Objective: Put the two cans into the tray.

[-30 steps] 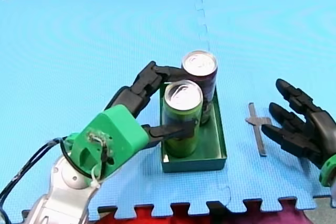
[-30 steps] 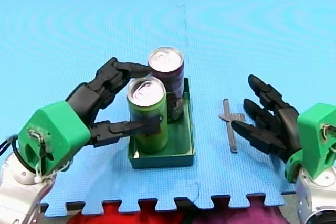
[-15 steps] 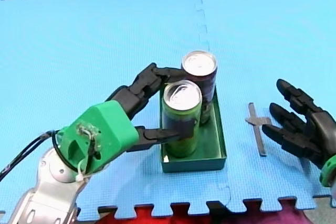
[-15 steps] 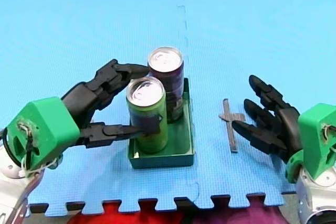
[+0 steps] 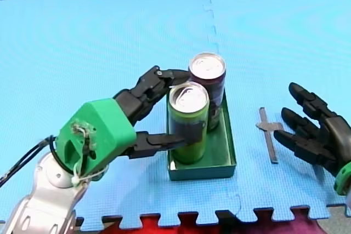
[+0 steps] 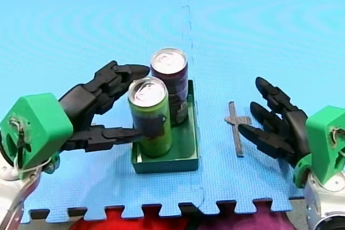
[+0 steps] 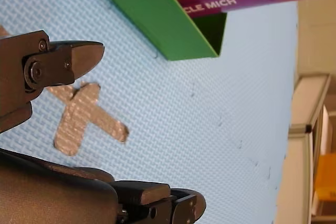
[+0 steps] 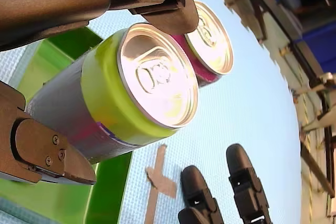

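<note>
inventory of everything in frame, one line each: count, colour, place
lime-green aluminium can: 1, lime green with a silver lid, upright in the tray's near end
dark purple aluminium can: 1, purple with a silver lid, upright in the tray's far end, just behind the green one
green rectangular tray: 1, green, mid-mat
grey tape cross: 1, grey, stuck to the mat right of the tray
blue foam puzzle mat: 1 surface of joined tiles, blue, covers the work area
red surface: 1, red, showing past the mat's near edge
left hand: 1, black, closed around the lime-green can with the thumb on its front
right hand: 1, black, open, right of the tape cross
</note>
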Available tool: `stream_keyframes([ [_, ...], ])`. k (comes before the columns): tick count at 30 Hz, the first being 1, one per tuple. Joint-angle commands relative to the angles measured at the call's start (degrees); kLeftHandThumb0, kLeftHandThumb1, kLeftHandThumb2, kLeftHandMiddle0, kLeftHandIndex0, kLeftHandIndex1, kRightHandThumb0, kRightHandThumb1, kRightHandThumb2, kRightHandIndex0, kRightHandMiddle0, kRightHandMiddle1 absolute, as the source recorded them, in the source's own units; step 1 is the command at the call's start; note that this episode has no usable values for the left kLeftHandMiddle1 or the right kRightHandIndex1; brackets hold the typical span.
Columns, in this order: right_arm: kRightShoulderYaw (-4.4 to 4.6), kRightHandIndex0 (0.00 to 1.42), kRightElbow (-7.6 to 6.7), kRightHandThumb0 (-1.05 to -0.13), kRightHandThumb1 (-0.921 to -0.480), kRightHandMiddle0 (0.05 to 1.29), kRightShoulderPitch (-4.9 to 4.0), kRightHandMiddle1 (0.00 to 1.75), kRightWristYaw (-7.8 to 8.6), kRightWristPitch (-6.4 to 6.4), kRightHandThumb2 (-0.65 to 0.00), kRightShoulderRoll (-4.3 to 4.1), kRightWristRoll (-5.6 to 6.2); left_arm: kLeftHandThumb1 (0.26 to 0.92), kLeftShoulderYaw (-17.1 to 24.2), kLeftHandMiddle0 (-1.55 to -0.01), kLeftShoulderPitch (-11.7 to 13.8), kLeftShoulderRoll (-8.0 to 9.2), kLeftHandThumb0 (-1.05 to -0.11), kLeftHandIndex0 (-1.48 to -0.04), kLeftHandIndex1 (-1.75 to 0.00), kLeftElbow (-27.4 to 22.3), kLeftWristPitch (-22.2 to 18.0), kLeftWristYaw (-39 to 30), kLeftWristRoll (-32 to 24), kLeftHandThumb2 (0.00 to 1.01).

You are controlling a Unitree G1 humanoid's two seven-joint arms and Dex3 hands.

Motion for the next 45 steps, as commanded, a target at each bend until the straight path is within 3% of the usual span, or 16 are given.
stream_keyframes([
  [1,0.05,0.23,0.05,-1.048,-0.921,0.19,-0.16,0.0,0.13,0.09,-0.144,-0.42,-0.07,0.786,0.1,-0.07,0.5,-0.19,-1.048,-0.09,0.0,0.7,-0.5,0.8,0.6,0.0],
  [11,0.17,0.24,0.22,-1.048,-0.921,0.19,-0.08,0.0,0.62,0.14,-0.144,-0.59,-0.01,0.784,0.4,-0.07,0.5,-1.64,-1.048,-0.08,0.0,3.8,-5.6,2.8,0.9,0.0],
  [16,0.2,0.23,0.19,-1.048,-0.921,0.19,0.06,0.0,0.92,0.23,-0.143,-0.69,0.01,0.792,2.2,-0.06,1.0,-3.98,-1.048,-0.08,0.0,5.5,-12.9,3.7,-1.9,0.0],
  [18,0.25,0.23,0.16,-1.048,-0.921,0.19,0.12,0.0,0.94,0.28,-0.142,-0.7,-0.03,0.798,3.0,-0.06,1.0,-4.22,-1.048,-0.08,0.0,4.7,-14.7,2.7,-3.9,0.01],
  [20,0.33,0.23,0.14,-1.048,-0.921,0.19,0.15,0.0,0.93,0.34,-0.142,-0.72,-0.09,0.804,3.2,-0.06,1.4,-3.4,-1.048,-0.08,0.0,1.6,-15.7,1.9,-4.2,0.01],
  [23,0.49,0.23,0.11,-1.048,-0.921,0.19,0.16,0.0,0.82,0.44,-0.142,-0.72,-0.2,0.826,2.8,-0.05,2.4,-2.21,-1.048,-0.08,0.0,-5.2,-14.0,1.7,-2.8,0.02],
  [27,0.63,0.23,0.05,-1.048,-0.921,0.19,0.17,0.0,0.6,0.66,-0.143,-0.64,-0.23,0.84,1.5,-0.06,4.2,-2.65,-1.048,-0.08,0.0,-12.6,-10.2,2.8,-1.1,0.02],
  [32,0.89,0.23,0.11,-1.048,-0.921,0.18,0.09,0.0,0.13,0.93,-0.145,-0.45,-0.4,0.847,1.1,-0.08,4.7,-3.3,-1.048,-0.09,0.0,-14.2,-11.0,3.9,0.5,0.02],
  [39,0.99,0.22,0.05,-1.048,-0.921,0.18,0.08,0.0,-0.05,1.2,-0.147,-0.46,-0.33,0.85,1.2,-0.1,3.6,-1.54,-1.048,-0.09,0.0,-17.6,-7.2,3.2,2.5,0.01],
  [45,0.92,0.22,0.16,-1.048,-0.921,0.18,0.02,0.0,-0.28,1.41,-0.147,-0.46,-0.28,0.85,2.0,-0.12,4.3,0.08,-1.048,-0.1,-0.01,-18.7,-5.8,3.3,3.7,0.01],
])
